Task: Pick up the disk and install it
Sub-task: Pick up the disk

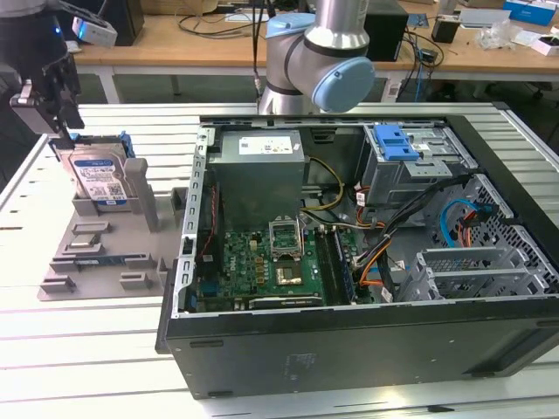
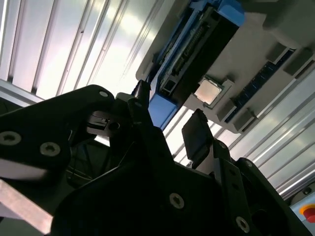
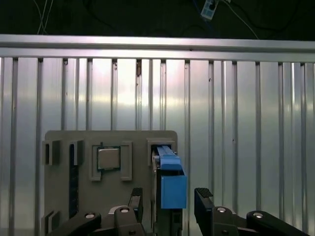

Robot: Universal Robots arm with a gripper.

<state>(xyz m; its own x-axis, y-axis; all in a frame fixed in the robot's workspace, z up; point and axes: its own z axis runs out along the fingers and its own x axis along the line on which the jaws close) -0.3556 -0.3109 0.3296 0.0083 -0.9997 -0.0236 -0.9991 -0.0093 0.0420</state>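
— Gripper point(image 3: 170, 199) status?
— Jaws spread, clamping nothing. Its fingers point(image 3: 203, 197) stand either side of the disk point(image 3: 172, 184), at its blue edge.
— Where does the disk sit?
— Upright in a slot of the grey fixture tray point(image 1: 105, 244), at ten o'clock from the open computer case point(image 1: 349, 349) in the exterior view. A processor chip point(image 3: 108, 158) lies in the tray's square pocket beside it. The case holds a motherboard point(image 1: 271, 262) and a power supply point(image 1: 262, 170).

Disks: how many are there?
1. The disk stands in the grey holder at the exterior view's left, just under the open end effector. Others may hide inside the computer case.
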